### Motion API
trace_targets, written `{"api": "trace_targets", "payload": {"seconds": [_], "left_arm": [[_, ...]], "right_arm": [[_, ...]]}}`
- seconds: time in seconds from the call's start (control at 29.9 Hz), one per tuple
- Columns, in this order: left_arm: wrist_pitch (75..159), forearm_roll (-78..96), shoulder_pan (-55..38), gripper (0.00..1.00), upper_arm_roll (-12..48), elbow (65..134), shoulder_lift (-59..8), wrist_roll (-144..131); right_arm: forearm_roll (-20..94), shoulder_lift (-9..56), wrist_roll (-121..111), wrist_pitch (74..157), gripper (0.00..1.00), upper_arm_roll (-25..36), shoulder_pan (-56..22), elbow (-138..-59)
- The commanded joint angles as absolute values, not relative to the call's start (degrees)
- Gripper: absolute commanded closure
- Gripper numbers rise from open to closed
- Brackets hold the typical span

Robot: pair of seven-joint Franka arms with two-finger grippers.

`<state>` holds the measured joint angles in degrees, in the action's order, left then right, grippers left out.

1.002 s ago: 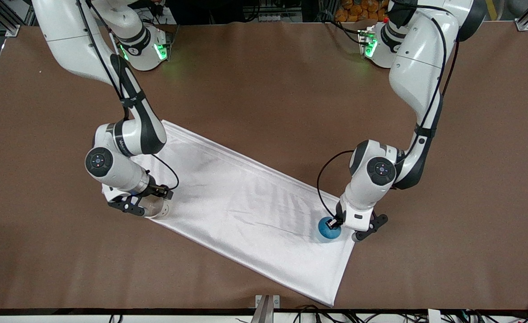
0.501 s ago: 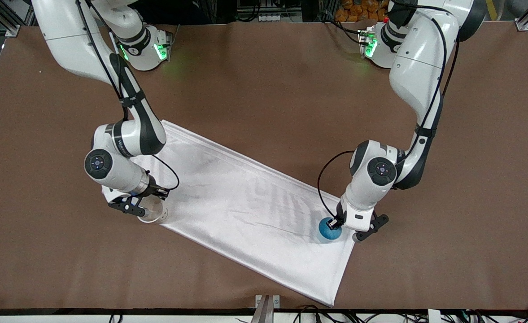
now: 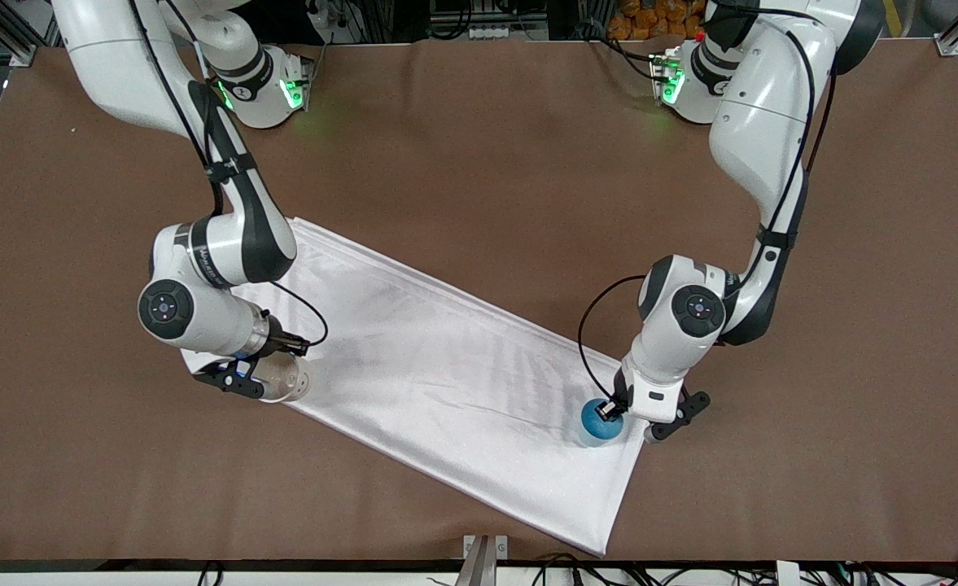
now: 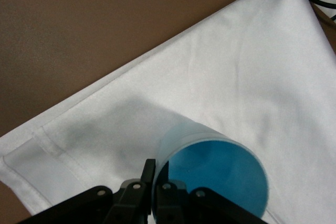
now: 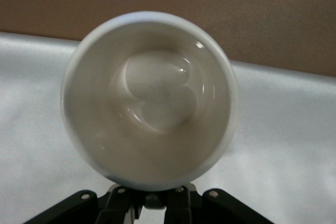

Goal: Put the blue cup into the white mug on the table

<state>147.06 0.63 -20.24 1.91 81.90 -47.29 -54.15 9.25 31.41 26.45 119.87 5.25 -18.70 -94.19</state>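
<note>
Mug [image 5: 149,100] interior only in right wrist view.

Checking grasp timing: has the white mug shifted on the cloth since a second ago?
Yes, lifted a little: the white mug, gripped by the right tool, is just above the same corner of the white cloth.

Blue cup [image 3: 600,423] on the cloth and white mug [image 3: 282,381] held above it [image 3: 438,382] (at opposite ends).
</note>
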Motion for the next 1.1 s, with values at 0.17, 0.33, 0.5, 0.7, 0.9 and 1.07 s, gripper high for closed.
{"api": "trace_targets", "payload": {"seconds": [0.17,0.33,0.5,0.7,0.9,1.07], "left_arm": [[133.97,0.79,-19.43,1.00,1.49,82.26,-41.58,-46.42],[125.00,0.79,-17.84,1.00,1.49,84.46,-36.31,-39.30],[121.73,0.79,-17.05,1.00,1.67,92.26,-29.02,-35.51],[124.27,0.79,-17.14,1.00,1.76,102.90,-20.58,-34.72],[126.56,0.70,-18.02,1.00,1.93,111.52,-13.81,-34.72],[126.56,-0.09,-18.02,1.00,3.43,116.53,-9.41,-34.72]], "right_arm": [[10.20,20.49,41.38,109.35,1.00,-1.92,-21.36,-92.11],[10.11,15.48,44.38,105.12,1.00,-5.97,-21.45,-91.85],[9.58,12.49,44.56,102.83,1.00,-9.84,-22.76,-92.28],[8.18,12.74,51.58,104.32,1.00,-13.70,-27.06,-92.55],[4.92,14.50,55.72,113.45,1.00,-15.64,-30.14,-98.08],[-0.25,18.53,56.42,116.89,1.00,-15.73,-31.90,-99.76]]}}
